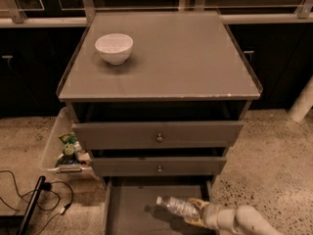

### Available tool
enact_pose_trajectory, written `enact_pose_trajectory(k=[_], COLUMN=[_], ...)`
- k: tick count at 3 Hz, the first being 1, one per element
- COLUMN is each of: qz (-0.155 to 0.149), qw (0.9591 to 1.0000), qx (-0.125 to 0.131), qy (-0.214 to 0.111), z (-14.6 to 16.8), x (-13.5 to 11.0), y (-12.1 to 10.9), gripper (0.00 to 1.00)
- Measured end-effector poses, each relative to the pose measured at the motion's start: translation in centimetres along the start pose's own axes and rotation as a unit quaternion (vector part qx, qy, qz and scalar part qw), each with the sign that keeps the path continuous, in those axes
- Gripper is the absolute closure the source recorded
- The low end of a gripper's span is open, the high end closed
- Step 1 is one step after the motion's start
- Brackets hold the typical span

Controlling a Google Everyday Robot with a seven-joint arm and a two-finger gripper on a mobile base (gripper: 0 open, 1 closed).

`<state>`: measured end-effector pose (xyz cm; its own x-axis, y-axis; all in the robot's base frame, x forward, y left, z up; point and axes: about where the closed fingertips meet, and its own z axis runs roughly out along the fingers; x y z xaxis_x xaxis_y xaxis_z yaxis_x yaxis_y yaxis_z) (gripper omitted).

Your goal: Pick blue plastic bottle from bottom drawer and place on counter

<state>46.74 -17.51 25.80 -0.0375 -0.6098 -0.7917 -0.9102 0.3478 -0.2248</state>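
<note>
The blue plastic bottle point(175, 206), clear with a white cap and a pale label, is over the right part of the open bottom drawer point(128, 205). It is tilted with its cap pointing left, and its shadow falls on the drawer floor. My gripper point(194, 212) reaches in from the lower right on a white arm and is shut on the bottle's base end. The counter point(181, 58) is the grey cabinet top above, well above the gripper.
A white bowl point(114, 48) stands on the counter's far left. Two upper drawers with brass knobs point(159, 138) stick out slightly above the bottom drawer. A bin with packets point(59, 148) and cables point(29, 199) lie on the floor at left. A white post point(303, 102) stands at right.
</note>
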Motion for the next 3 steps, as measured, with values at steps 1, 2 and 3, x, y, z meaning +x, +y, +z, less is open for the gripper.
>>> enact_pose_trajectory(k=[1,2,3], qz=[-0.034,-0.061,-0.09], qw=[0.9993,0.9981,0.9948], qx=[0.011,0.011,0.047], qy=[0.001,0.0,0.012], z=[-5.5,-10.6,-16.2], x=[-4.1,-8.9,-13.2], y=[1.6,-0.2,-3.5], gripper=[1.0,1.0,1.0])
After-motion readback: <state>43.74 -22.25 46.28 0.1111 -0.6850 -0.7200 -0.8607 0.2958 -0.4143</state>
